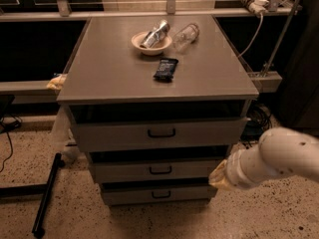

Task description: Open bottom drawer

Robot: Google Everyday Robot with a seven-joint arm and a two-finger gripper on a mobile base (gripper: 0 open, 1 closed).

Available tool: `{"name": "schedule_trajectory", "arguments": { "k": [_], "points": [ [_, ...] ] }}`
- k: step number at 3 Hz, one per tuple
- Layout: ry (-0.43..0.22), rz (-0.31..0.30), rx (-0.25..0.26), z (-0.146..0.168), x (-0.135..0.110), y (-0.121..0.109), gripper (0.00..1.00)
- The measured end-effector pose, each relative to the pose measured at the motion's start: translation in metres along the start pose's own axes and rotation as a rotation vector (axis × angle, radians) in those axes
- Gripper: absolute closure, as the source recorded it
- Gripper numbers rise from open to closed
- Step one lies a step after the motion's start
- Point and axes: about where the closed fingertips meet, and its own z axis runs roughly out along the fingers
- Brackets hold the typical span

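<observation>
The grey cabinet (159, 73) has three drawers. The bottom drawer (129, 195) is the lowest and narrowest, with a flat grey front and a small black bar handle (161, 194). It sits closed, like the middle drawer (124, 172) and the top drawer (114, 135). My white arm (279, 158) comes in from the right. My gripper (218, 176) is at its yellowish end, by the cabinet's right front corner at the height of the middle drawer, to the right of and a little above the bottom handle.
On the cabinet top stand a bowl (151, 40) holding a crushed can, a clear plastic bottle (185, 35) and a dark snack packet (166, 68). A black bar (46, 195) lies on the speckled floor at the left. A railing and cables run behind.
</observation>
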Motion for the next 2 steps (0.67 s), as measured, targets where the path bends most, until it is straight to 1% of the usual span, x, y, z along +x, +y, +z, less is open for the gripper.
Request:
{"name": "schedule_trajectory", "arguments": {
  "k": [1,2],
  "points": [
    [-0.114,-0.008,0.011,0.08,0.004,-0.01,1.0],
    [-0.199,0.008,0.033,0.143,0.005,-0.041,1.0]
  ]
}}
